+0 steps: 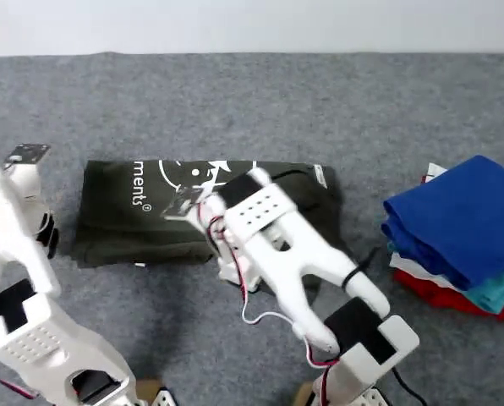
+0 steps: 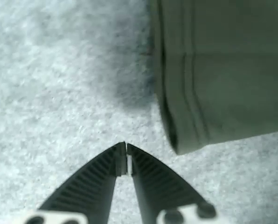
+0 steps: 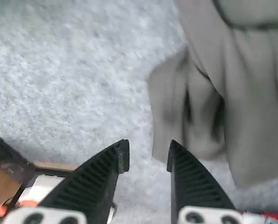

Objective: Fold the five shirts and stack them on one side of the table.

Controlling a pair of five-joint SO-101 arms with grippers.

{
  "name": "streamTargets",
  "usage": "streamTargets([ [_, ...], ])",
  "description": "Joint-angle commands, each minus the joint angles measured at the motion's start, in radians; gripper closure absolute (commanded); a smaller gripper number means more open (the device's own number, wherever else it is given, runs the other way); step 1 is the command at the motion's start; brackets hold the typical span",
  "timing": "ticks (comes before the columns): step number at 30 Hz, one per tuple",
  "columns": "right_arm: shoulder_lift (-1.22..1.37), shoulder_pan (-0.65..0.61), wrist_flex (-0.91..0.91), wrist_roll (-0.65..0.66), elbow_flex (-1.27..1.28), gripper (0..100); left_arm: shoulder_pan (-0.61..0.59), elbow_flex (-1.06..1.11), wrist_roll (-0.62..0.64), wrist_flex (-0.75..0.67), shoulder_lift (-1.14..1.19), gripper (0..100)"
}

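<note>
**Worktop.** The grey worktop [image 1: 320, 101] carries all five shirts.

**Dark shirt.** You find the dark shirt [image 1: 150, 211] left of centre. It is folded into a wide rectangle with its white print facing up. Its left edge looks straight and layered. The near right part is bunched into loose folds, as the right wrist view shows.

**Stack.** The stack sits at the right edge of the worktop, well apart from the dark shirt. The blue shirt [image 1: 459, 216] is on top. Below it you can make out the edges of a teal shirt [image 1: 497, 292], a white shirt [image 1: 408, 266] and a red shirt [image 1: 442, 296].

**Left hand.** Your left hand [image 2: 126, 155] has its fingers [image 2: 97, 179] together, tips touching, with nothing between them. It hangs over bare worktop just beside the near left corner of the dark shirt and is not touching the cloth.

**Right hand.** Your right hand [image 3: 147, 156] has its fingers [image 3: 106, 170] apart, with worktop and a corner of the dark shirt visible in the gap. It sits at the near edge of the dark shirt, right beside the bunched folds. You cannot tell whether one fingertip touches the cloth. In the high view the right arm reaches over the near right part of this shirt and hides some of it.
</note>
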Motion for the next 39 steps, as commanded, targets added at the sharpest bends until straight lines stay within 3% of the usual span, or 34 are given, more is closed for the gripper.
streamTargets([
  [1,0.010,-0.030,-0.067,-0.005,-0.003,85.1,-0.037,-0.002,-0.008,-0.018,-0.061,100],
  [13,0.252,-0.027,-0.197,-0.005,-0.006,85.8,-0.084,-0.001,-0.008,-0.018,-0.061,100],
  [18,0.295,-0.027,-0.186,-0.003,-0.006,99.5,-0.084,-0.001,-0.008,-0.014,-0.061,100],
  [30,0.291,-0.028,0.038,0.127,-0.005,98.7,-0.084,-0.001,-0.008,-0.012,-0.071,100],
  [36,0.289,-0.035,0.054,0.166,-0.008,98.2,-0.083,-0.001,-0.008,-0.012,-0.071,100],
  [39,0.289,-0.042,0.082,0.160,-0.028,91.6,-0.080,-0.001,-0.011,-0.012,-0.071,100],
])
